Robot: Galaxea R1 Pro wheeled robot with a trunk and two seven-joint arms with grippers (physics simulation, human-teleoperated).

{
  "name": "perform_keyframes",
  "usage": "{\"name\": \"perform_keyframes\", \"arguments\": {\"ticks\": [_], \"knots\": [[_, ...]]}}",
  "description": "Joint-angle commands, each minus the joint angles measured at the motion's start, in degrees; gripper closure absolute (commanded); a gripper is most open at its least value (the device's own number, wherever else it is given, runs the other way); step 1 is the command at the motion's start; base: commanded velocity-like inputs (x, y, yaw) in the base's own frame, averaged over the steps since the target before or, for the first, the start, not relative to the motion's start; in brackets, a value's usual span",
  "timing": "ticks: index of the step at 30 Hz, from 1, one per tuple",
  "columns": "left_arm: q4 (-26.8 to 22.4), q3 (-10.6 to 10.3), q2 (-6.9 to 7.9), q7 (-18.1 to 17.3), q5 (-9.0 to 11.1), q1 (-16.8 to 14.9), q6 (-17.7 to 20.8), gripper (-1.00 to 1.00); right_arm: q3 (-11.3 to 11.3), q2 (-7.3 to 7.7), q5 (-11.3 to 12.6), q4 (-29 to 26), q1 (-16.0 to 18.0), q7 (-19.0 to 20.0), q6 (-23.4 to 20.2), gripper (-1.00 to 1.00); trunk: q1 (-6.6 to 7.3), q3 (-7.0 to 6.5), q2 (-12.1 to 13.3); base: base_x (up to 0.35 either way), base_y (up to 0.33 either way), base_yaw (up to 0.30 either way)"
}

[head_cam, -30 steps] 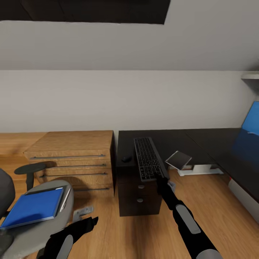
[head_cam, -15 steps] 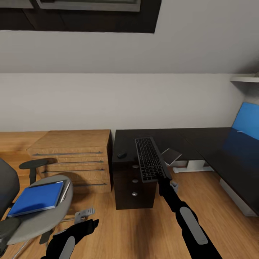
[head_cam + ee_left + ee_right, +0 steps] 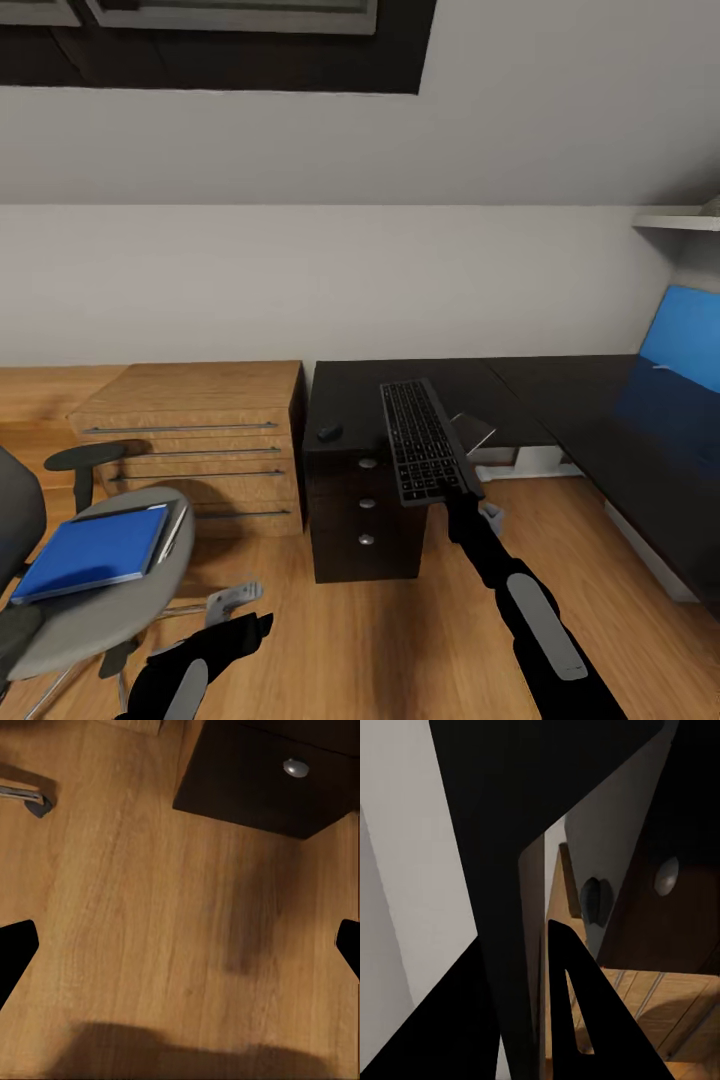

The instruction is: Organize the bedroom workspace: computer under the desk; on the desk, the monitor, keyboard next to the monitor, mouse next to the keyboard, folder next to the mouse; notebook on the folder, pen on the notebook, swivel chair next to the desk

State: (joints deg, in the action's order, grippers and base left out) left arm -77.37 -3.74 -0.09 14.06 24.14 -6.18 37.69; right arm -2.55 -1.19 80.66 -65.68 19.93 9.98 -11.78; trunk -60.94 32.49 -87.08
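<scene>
Worktop [image 3: 520,385]: long L-shaped matt black slab; the drawer unit with round silver knobs carries its near left end, so that corner is the closest landing spot.
Wood cabinet [image 3: 200,420]: low, light grained wood with thin bar handles, just left of the worktop.
Swivel chair [image 3: 95,590]: rounded grey seat, black armrest, chrome legs, at the near left and apart from the worktop; it serves as a stand for the folder.
Folder [image 3: 92,552]: flat bright blue rectangle lying on the seat, awaiting its move.
Keyboard [image 3: 427,452]: slim silver-grey tray of black keys, tilted, carried above the worktop's near left corner, probably on its way to being laid down.
Notebook [image 3: 474,432]: thin grey sheet, partly hidden behind the keyboard; I cannot tell what it rests on.
Mouse [image 3: 329,433]: small dark lump on the worktop's left end.
Right gripper [image 3: 458,495]: clamped on the keyboard's near end.
Left gripper [image 3: 180,945]: spread wide, empty, hanging low over the wood floor [image 3: 150,915].
</scene>
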Motion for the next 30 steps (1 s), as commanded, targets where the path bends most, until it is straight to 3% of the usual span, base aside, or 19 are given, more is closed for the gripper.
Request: {"name": "perform_keyframes", "arguments": {"ticks": [1, 10, 14, 18, 22, 23, 27, 30], "knots": [[0.99, -0.14, 0.0, 0.49, 0.49, -0.05, 0.12, -1.0, 0.02, 0.08, 0.76, -4.13, -0.74, -0.43, -0.41, 1.0, 0.0, 0.06, -0.03, -0.139, -0.303, 0.0], [3.24, -0.22, 0.03, 0.37, 0.47, -0.02, -0.68, -1.0, -0.04, 0.05, 0.81, -6.69, -1.62, -6.33, -0.43, 1.0, 0.0, 0.06, -0.03, -0.095, -0.32, 0.0], [10.07, -0.17, 0.32, 0.03, -0.25, 0.58, -8.3, -1.0, -0.09, 0.06, 0.74, -6.73, -1.64, -6.53, -0.51, 1.0, 0.66, -0.48, 1.17, -0.086, -0.323, 0.0], [19.36, -0.16, 0.84, -0.21, -2.85, 0.85, -19.16, -1.0, -0.05, 0.12, 0.63, -6.74, -1.64, -6.55, -0.51, 1.0, 1.54, -1.2, 2.78, -0.091, -0.304, 0.0], [27.24, -0.04, 1.07, -0.13, -3.9, 0.9, -23.05, -1.0, -0.01, 0.13, 0.5, -6.7, -1.65, -6.46, -0.36, 1.0, 2.42, -1.92, 4.38, -0.108, -0.162, 0.0], [34.82, -0.27, 1.06, 0.11, -4.23, 0.91, -29.18, -1.0, 0.0, 0.13, 0.52, -6.66, -1.65, -6.47, -0.42, 1.0, 2.64, -2.1, 4.78, -0.003, -0.004, 0.0], [37.81, -0.41, 0.88, 0.16, -4.34, 0.91, -32.99, -1.0, 0.03, 0.17, 0.62, -6.7, -1.65, -6.41, -0.46, 1.0, 3.52, -2.82, 6.39, -0.001, -0.001, 0.0], [38.46, -0.25, 0.95, 0.25, -4.21, 0.91, -34.01, -1.0, 0.09, 1.11, 0.65, -6.68, -1.65, -6.23, -0.6, 1.0, 4.18, -3.35, 7.59, -0.226, -0.1, 0.0]]}}
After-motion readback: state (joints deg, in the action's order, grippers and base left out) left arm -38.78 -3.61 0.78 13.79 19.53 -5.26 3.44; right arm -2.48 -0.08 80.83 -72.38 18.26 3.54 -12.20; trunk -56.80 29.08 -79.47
